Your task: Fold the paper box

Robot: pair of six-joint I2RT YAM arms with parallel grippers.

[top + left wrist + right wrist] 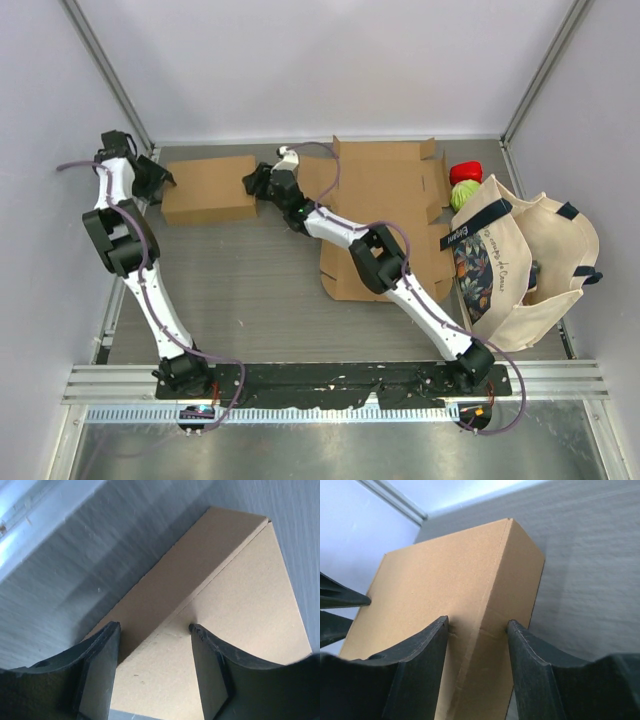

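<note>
Item: paper box [210, 188], brown corrugated card, already formed into a closed rectangular block.
Landmark: flat cardboard sheet [385, 215], lying unfolded on the surface [240, 290].
Box position: just left of the sheet, level with the sheet's far half, resting flat on the surface.
Long axis: horizontal, one short end facing the sheet and the other facing directly away from it.
Orientation: a broad face is up and the narrow side faces are vertical. No flap can be seen standing open.
Left pincer [165, 185]: at the box end that faces away from the sheet. In the left wrist view its fingers [100, 672] straddle a short end edge of the box, one pad on each adjoining face. Judged partly open at the box.
Right pincer [255, 190]: in the gap between box and sheet, at the sheet-side end. Its fingers [527, 665] likewise straddle an edge with the pads in contact. Judged partly open at the box.
Handling, weight: likely very light, so it will slide or lift with little force.
Handling, stiffness: faces are thin and hollow-backed, and hard clamping probably dents or creases them. Folded edges and corners are the stiffest parts.
Handling, surface: matte card, and it should hold well against the pads.
Recommended hold: at the two short ends, across an edge, with opposed light pressure from each side.
Risk: uneven pressure from either end may skew the box or spring a seam.
Other items: tote bag [520, 260], on the side of the sheet opposite the box, well apart from the work.
</note>
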